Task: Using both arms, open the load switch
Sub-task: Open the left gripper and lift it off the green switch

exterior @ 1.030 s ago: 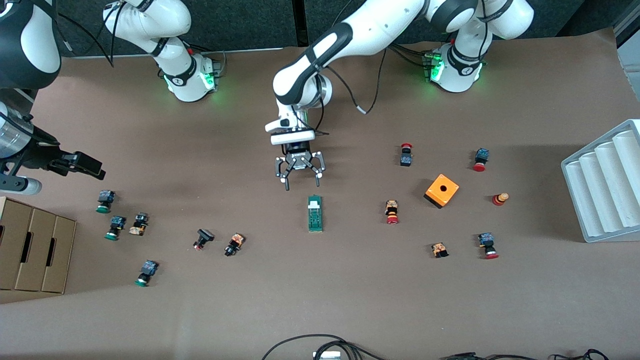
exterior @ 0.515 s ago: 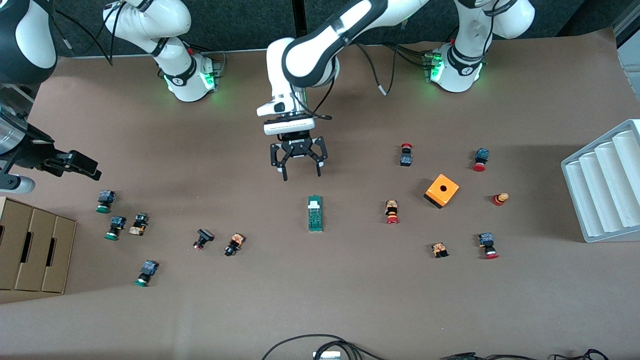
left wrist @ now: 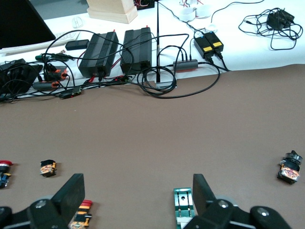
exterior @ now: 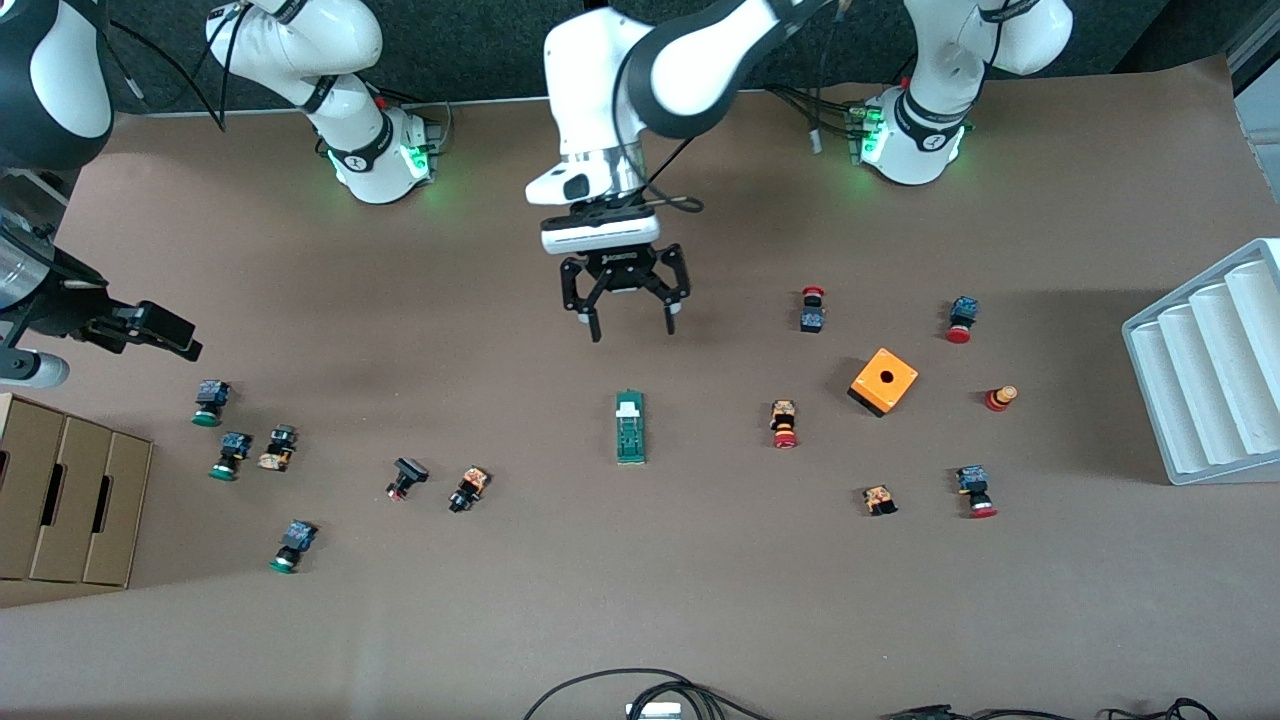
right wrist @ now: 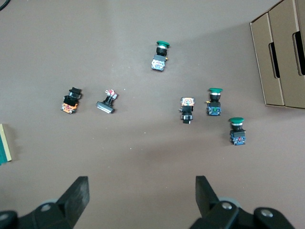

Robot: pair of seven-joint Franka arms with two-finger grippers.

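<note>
The load switch [exterior: 630,427] lies flat at mid-table, a narrow dark-green block whose white end points toward the robot bases. My left gripper [exterior: 634,331] hangs open over bare table just off that white end, on the bases' side, holding nothing. In the left wrist view the load switch [left wrist: 183,201] shows partly, beside one finger of the left gripper [left wrist: 137,183]. My right gripper [exterior: 185,345] waits open and empty over the table at the right arm's end. In the right wrist view the right gripper [right wrist: 141,183] is wide apart, and the load switch [right wrist: 5,144] shows only as an edge.
Green-capped pushbuttons [exterior: 209,401] lie scattered toward the right arm's end beside a cardboard box [exterior: 60,500]. Red-capped pushbuttons [exterior: 784,424] and an orange cube [exterior: 883,381] lie toward the left arm's end, near a white ridged tray [exterior: 1210,370]. Cables [exterior: 640,690] lie at the table's front edge.
The left gripper has risen and drawn back from the load switch toward the bases, shifting slightly toward the left arm's end, still open. The right gripper has barely moved.
</note>
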